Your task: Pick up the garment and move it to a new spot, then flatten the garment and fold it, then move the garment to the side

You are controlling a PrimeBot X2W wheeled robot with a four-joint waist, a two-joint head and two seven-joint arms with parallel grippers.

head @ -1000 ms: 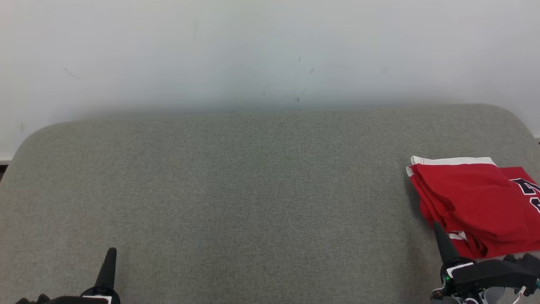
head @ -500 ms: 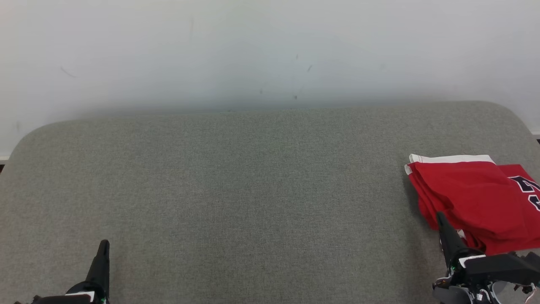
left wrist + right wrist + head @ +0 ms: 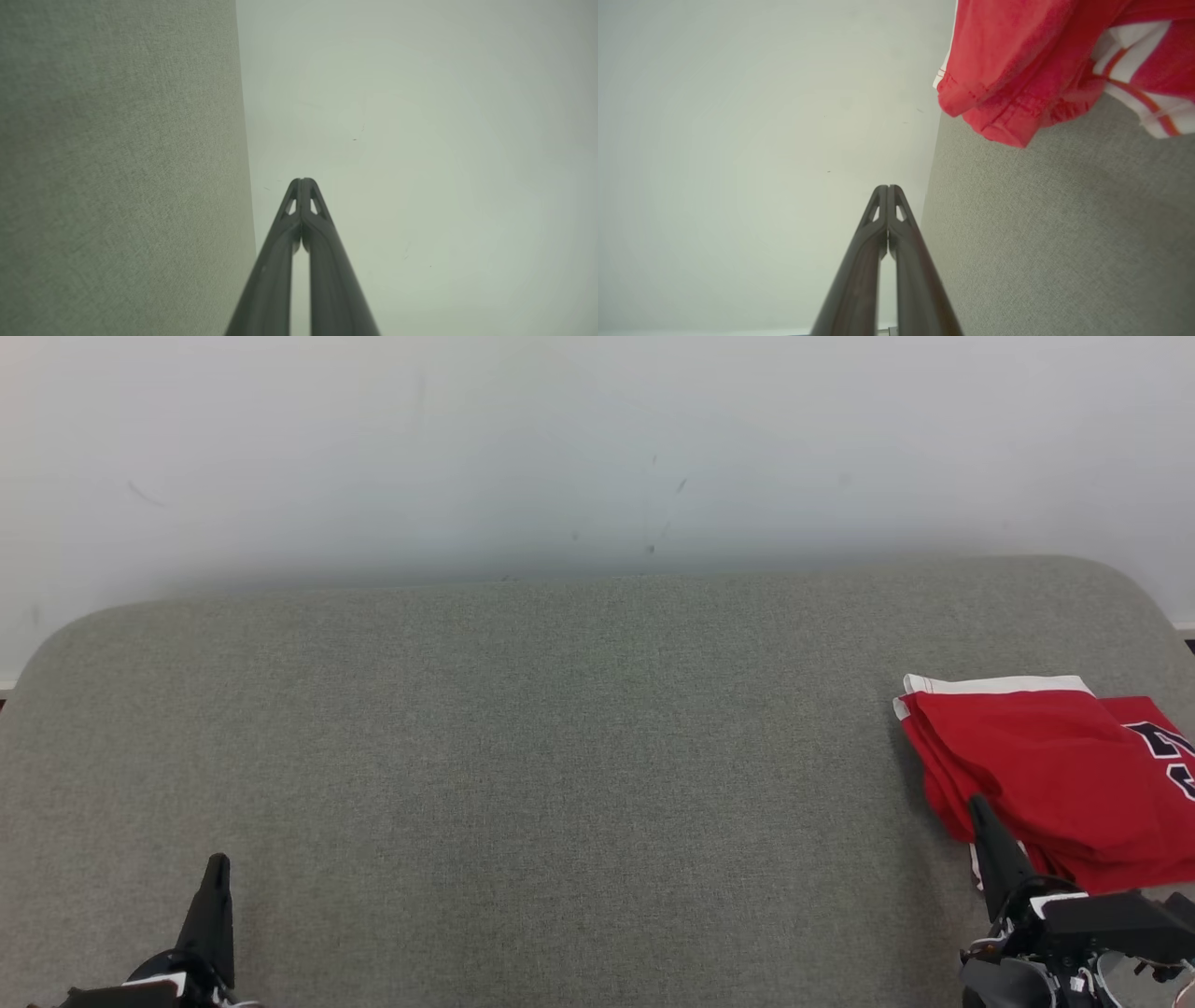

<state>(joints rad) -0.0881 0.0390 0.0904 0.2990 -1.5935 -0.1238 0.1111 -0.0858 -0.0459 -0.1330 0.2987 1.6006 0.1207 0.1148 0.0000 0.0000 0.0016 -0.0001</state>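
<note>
One folded red jersey (image 3: 1046, 775) lies at the right edge of the grey upholstered bench (image 3: 560, 756). There are two grippers. The left gripper (image 3: 217, 870) sits near the front left, clenched on nothing. The right gripper (image 3: 980, 810), also clenched and empty, is just beside the jersey.

Left gripper (image 3: 217, 870), low at the head view's lower left, fingers pressed tip to tip, pointing up, holding nothing; right gripper (image 3: 980, 807), lower right, fingers likewise closed together, leaning slightly leftward, empty.
</note>
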